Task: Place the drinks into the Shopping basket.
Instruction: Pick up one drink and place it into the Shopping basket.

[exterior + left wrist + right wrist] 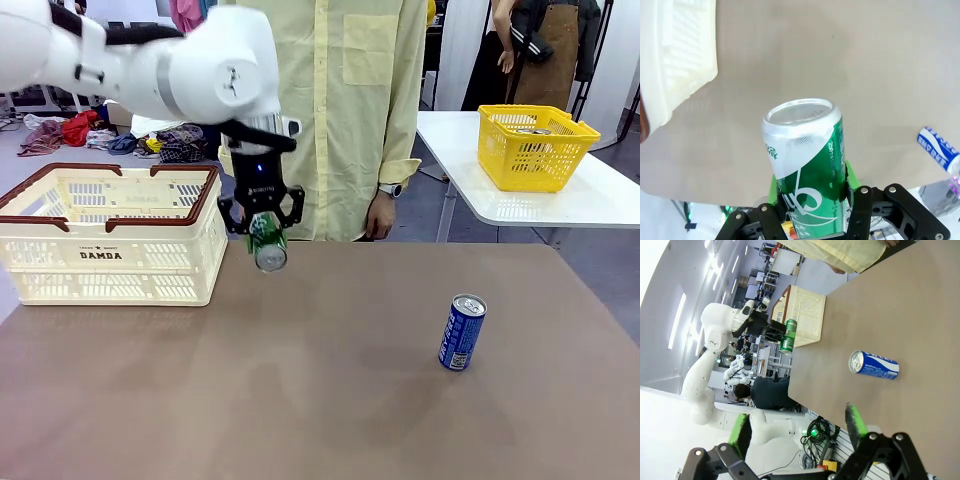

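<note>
My left gripper (263, 222) is shut on the green can (267, 245) and holds it in the air just right of the Shopping basket (110, 235), silver top tilted down towards the camera. In the left wrist view the green can (805, 160) sits between the green pads of the left gripper (810, 187), with a corner of the Shopping basket (680, 60) at upper left. The blue can (461, 332) stands upright on the brown table at the right. My right gripper (797, 427) is open and holds nothing, well short of the blue can (874, 364).
A person in a yellow shirt (330, 110) stands at the far edge, hand hanging down. A yellow mesh basket (535, 145) sits on a separate white table at the back right. The brown tabletop (330, 400) between basket and blue can is bare.
</note>
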`<act>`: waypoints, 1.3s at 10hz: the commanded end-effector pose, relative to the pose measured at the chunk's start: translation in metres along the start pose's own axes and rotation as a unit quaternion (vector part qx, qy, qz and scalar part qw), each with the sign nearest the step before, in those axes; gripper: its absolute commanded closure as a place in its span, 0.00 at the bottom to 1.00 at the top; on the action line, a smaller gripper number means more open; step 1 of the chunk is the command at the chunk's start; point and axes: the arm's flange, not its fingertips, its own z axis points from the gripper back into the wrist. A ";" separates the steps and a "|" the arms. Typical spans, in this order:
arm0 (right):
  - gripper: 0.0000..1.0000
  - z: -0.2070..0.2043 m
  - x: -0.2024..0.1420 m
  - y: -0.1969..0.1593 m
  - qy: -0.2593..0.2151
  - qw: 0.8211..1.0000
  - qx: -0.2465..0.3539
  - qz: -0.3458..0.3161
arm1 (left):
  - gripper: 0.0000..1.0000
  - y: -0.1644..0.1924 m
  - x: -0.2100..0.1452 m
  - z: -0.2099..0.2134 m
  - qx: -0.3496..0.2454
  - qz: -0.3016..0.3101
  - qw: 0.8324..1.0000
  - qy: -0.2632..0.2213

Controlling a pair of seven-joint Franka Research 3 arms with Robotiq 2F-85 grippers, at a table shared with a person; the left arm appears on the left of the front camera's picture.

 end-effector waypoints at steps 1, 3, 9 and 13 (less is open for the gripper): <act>0.00 0.000 0.004 0.004 -0.006 1.000 0.007 0.003 | 1.00 0.006 -0.003 -0.003 -0.026 -0.004 1.000 -0.003; 0.00 0.000 0.004 0.004 -0.006 1.000 0.007 0.003 | 1.00 0.002 -0.001 0.006 -0.007 -0.008 1.000 -0.001; 0.00 0.000 0.004 0.004 -0.006 1.000 0.007 0.003 | 1.00 -0.007 0.032 0.043 -0.019 -0.088 0.996 0.001; 0.00 0.000 0.004 0.004 -0.006 1.000 0.007 0.003 | 1.00 0.092 0.107 0.154 -0.105 -0.230 0.967 -0.017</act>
